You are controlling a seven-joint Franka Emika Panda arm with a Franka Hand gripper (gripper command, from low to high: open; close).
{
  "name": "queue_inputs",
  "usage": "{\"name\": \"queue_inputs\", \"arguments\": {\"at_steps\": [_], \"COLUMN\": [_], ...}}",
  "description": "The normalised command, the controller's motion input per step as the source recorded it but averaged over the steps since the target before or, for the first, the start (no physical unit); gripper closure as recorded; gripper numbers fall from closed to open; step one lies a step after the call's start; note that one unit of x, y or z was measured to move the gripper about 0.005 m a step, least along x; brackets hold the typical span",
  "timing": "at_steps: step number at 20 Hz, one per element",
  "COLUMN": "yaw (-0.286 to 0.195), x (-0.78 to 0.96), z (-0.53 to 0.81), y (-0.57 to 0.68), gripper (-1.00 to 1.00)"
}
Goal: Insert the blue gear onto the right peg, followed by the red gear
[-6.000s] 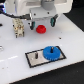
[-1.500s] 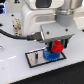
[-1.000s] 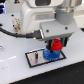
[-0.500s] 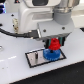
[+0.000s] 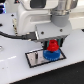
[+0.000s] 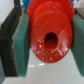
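My gripper (image 5: 53, 44) is shut on the red gear (image 5: 53, 47) and holds it directly over the blue gear (image 5: 49, 55). The blue gear lies flat on the right half of the black-bordered white plate (image 5: 33, 60). The red gear appears to touch or nearly touch the blue gear's hub. The right peg is hidden under the gears. In the wrist view the red gear (image 6: 47, 22) fills the middle, its dark centre hole facing the camera, with teal finger pads (image 6: 22, 47) pressed against both sides.
A thick black cable (image 5: 15, 36) runs in from the exterior view's left to the arm. The white robot body (image 5: 37, 12) looms over the plate. A white tabletop (image 5: 65, 70) surrounds the plate. A dark object (image 5: 1, 49) shows at the left edge.
Six seconds ago the red gear lay on the table behind the plate; now it is in my gripper over the blue gear. Over the last 1.5 seconds it barely moved.
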Motion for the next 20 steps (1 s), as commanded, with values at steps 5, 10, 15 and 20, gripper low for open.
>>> {"name": "queue_inputs", "arguments": {"at_steps": [5,10,15,20], "yaw": [0.000,0.000,0.000,0.000], "x": [0.30,0.11,0.11,0.20], "z": [0.15,-0.01,-0.05,0.01], "y": [0.01,-0.08,-0.07,-0.04], "gripper": [1.00,1.00,1.00,1.00]}}
